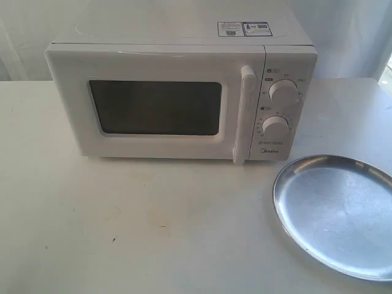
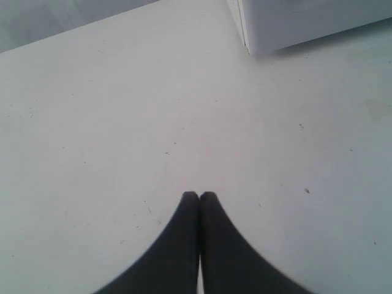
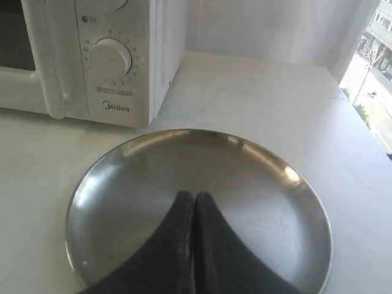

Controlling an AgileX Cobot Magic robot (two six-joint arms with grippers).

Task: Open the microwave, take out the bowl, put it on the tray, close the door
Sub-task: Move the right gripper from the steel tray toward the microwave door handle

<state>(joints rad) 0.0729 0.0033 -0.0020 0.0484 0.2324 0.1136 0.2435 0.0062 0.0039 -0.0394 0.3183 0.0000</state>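
The microwave (image 1: 177, 98) stood on the white table (image 1: 122, 226) with its door (image 1: 153, 107) closed, and the tray (image 1: 343, 214) lay on the table near its dial end. The left gripper (image 2: 199, 196) hung over bare table near a lower corner of the microwave, fingers pressed together on nothing. The right gripper (image 3: 194, 196) hung over the tray, fingers likewise together and empty.

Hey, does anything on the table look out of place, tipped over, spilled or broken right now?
Nothing stands out. The microwave stands upright with its door shut. The tray lies flat and empty beside it. The table shows only a few small dark specks, with no spill or damage visible.
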